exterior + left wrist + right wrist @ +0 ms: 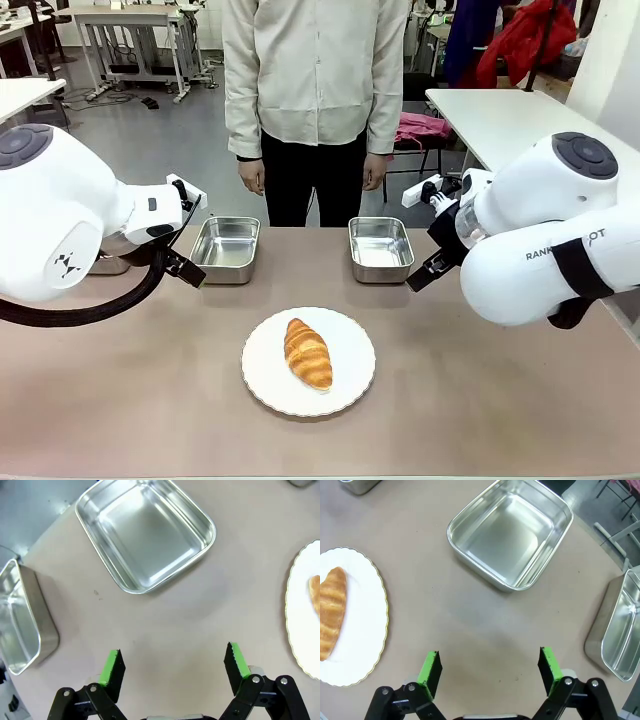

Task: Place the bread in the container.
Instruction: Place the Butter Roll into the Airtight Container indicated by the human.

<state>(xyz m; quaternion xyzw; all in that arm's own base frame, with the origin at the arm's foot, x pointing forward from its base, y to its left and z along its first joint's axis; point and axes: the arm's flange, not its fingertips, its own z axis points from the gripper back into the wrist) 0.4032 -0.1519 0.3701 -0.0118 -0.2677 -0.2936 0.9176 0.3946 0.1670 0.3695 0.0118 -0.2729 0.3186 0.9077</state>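
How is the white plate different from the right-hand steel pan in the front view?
The plate is round, white and scallop-edged; the pan is rectangular, shiny steel with raised walls. The plate holds the croissant; the pan is empty. The plate lies farther from the person than the pan. Both sit flat on the table.

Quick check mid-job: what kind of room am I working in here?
Probably a robotics lab or workshop, not a kitchen: white work tables stand behind the person on a grey floor, and the croissant sits staged on a plate.
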